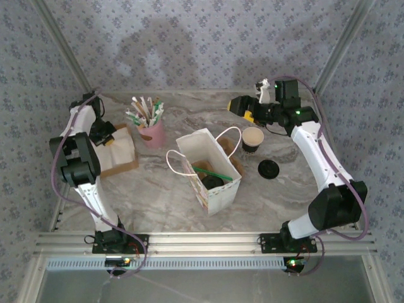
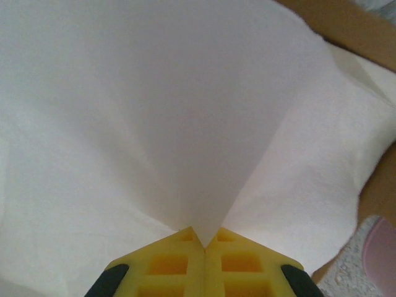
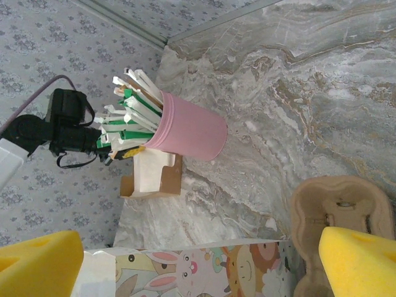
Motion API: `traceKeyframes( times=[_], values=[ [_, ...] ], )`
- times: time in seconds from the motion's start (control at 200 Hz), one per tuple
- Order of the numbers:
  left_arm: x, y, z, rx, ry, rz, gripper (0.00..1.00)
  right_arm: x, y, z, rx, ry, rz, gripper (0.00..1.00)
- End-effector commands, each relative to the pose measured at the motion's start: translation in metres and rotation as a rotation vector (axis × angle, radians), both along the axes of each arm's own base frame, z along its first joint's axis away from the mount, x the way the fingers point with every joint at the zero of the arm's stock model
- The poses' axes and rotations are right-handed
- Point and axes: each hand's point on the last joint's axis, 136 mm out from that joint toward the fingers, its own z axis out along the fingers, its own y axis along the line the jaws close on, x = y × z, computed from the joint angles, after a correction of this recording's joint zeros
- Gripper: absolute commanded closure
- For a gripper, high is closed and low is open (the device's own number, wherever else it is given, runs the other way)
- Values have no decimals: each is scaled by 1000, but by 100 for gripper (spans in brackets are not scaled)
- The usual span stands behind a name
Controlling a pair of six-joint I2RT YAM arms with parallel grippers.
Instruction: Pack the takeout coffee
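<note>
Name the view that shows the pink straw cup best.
Right wrist: the pink straw cup appears large, side and straws clear. Top external shows it small from above; left wrist catches a blurred pink edge.

Left jaws pinched, right jaws wide.
The left arm (image 1: 81, 165) folds up at the far left, the left gripper (image 2: 204, 247) closed tip to tip on a napkin (image 2: 185, 111); the right arm (image 1: 314, 146) reaches inward, the right gripper (image 3: 198, 263) fully spread.

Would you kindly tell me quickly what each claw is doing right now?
The left claw is closed, pinching a thin white paper napkin.
The right claw is open, holding nothing.
</note>
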Motion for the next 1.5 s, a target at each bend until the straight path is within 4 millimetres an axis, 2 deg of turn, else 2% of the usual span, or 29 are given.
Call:
traceKeyframes(
  times=[0.0,0.145,0.485,0.745,0.984,1.109,1.274,1.494],
  values=[
    [-10,2,26,27,-24,-12,95,-1,4,11,-12,-39,21,0],
    [-14,4,36,42,-42,-10,98,2,7,1,-22,-18,26,0],
    [-20,0,67,40,-126,-10,100,-1,11,8,-28,-34,35,0],
    [-29,-9,126,47,-275,-5,100,-3,5,26,-39,-77,12,0],
    [-50,-25,191,54,-425,-18,100,-16,4,56,-36,-171,17,0],
    [-65,-38,225,42,-508,-35,100,-31,8,82,-24,-244,27,0],
    [-85,-62,261,-19,-611,-72,100,-64,22,115,-12,-346,91,0],
    [-103,-110,300,-140,-728,-172,100,-116,49,160,52,-475,219,1]
  ],
)
